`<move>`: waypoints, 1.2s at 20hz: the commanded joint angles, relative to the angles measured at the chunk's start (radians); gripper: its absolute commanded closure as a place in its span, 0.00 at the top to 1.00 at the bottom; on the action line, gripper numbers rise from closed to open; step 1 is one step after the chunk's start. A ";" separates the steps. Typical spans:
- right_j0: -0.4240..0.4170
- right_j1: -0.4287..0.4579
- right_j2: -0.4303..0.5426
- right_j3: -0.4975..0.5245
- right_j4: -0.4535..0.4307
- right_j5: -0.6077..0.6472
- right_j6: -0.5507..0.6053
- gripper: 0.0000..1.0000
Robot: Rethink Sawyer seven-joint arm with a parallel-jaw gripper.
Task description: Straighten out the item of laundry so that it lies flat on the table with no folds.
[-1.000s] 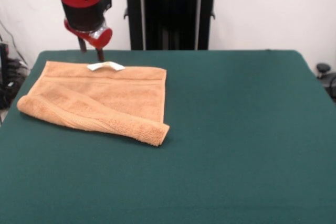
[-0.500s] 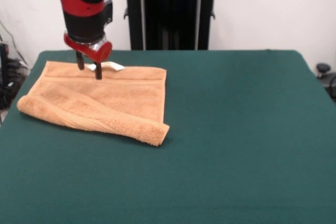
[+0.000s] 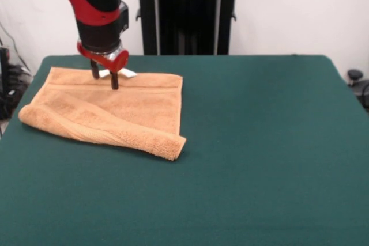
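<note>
The orange-tan towel (image 3: 124, 108) lies at the left of the dark green table (image 3: 259, 142). Its near edge is folded back over itself in a thick roll that runs from the left corner to the right corner (image 3: 170, 145). A small white label (image 3: 124, 73) lies at its far edge. My gripper (image 3: 104, 80) hangs from the red and black arm above the towel's far edge, in front of the label's left half. Its two dark fingers (image 3: 114, 80) point down with a gap between them and hold nothing. I cannot tell whether the tips touch the cloth.
The black pedestal (image 3: 187, 10) stands behind the table's far edge. A white wall is behind it. Cables and dark gear lie off the table's left edge (image 3: 8, 79), and a small dark thing off the right edge (image 3: 354, 76).
My gripper has come down and forward from behind the towel's far edge to over that edge, drifting slightly right. The towel has not moved.
</note>
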 commanded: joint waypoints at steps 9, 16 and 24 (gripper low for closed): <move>0.086 0.128 0.019 -0.143 -0.008 0.345 -0.035 1.00; 0.072 0.142 0.029 -0.160 -0.031 0.339 -0.034 1.00; 0.067 0.154 0.034 -0.159 -0.037 0.311 -0.023 1.00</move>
